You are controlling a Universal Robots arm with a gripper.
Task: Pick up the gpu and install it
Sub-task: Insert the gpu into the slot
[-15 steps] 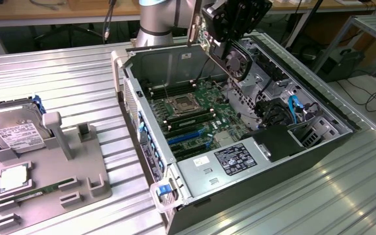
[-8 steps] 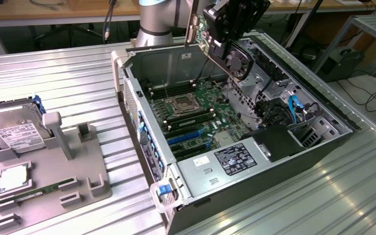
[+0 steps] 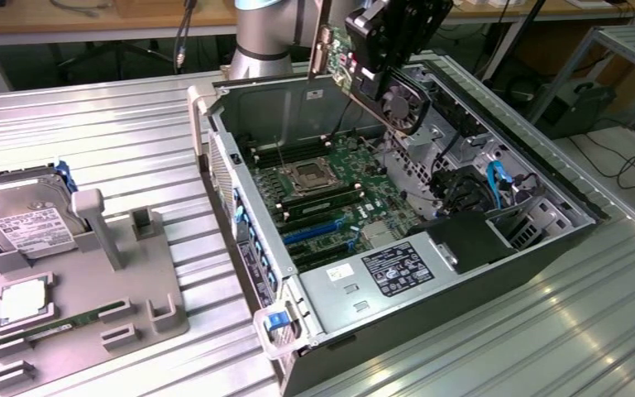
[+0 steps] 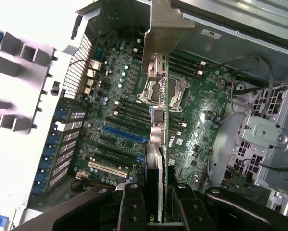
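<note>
Two black fingers (image 4: pixel 132 211) are clamping a thin flat circuit card (image 4: pixel 156 159) with a silver bracket (image 4: pixel 164 29), holding it edge-on above a green motherboard (image 4: pixel 110 91) inside an open metal case (image 4: pixel 240 19).

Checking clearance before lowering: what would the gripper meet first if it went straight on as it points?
Holding the gpu, the gripper points into the case; the card's leading edge would likely meet the motherboard near the CPU socket first, though depth is unclear.

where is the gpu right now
The gpu, a thin green and dark circuit card with a silver bracket, is held in the black gripper near the exterior view's top centre, above the open grey computer case and its green motherboard.
</note>
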